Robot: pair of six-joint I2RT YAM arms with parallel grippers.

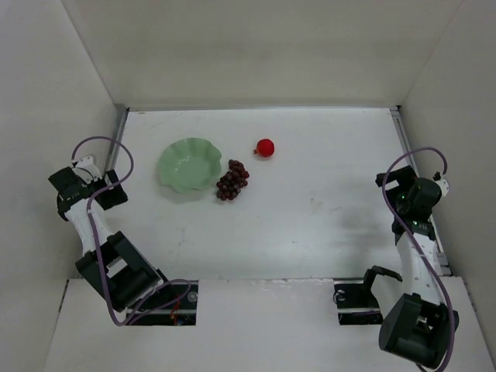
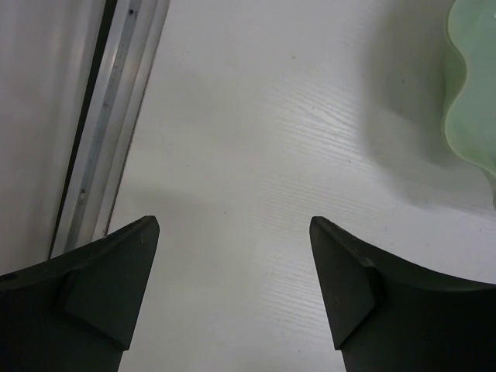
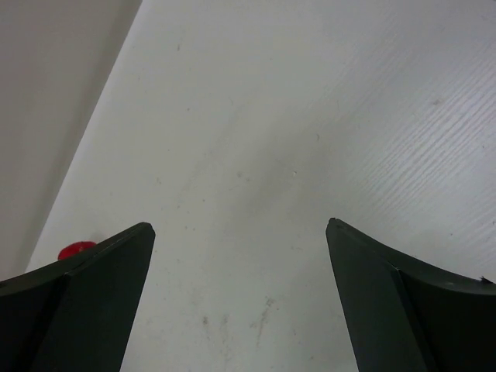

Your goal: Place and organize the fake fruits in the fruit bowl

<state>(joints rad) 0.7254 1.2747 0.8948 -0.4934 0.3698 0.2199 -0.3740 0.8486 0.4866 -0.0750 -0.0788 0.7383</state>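
The pale green fruit bowl [image 1: 189, 164] with its wavy rim sits left of the table's middle and holds nothing. The dark grape bunch [image 1: 232, 180] lies on the table touching the bowl's right edge. The round red fruit [image 1: 265, 147] lies a little farther back and to the right. My left gripper [image 1: 97, 180] hovers left of the bowl, open and empty [image 2: 234, 225]. Only the bowl's rim [image 2: 473, 93] shows in the left wrist view. My right gripper [image 1: 399, 190] is far off at the right side, open over bare table [image 3: 239, 225]. The red fruit [image 3: 76, 249] peeks past its left finger.
White walls enclose the table on three sides. An aluminium rail [image 2: 108, 116] runs along the left wall [image 1: 120, 132], close to my left gripper. Another rail [image 1: 403, 139] lines the right wall. Purple cables loop over both arms.
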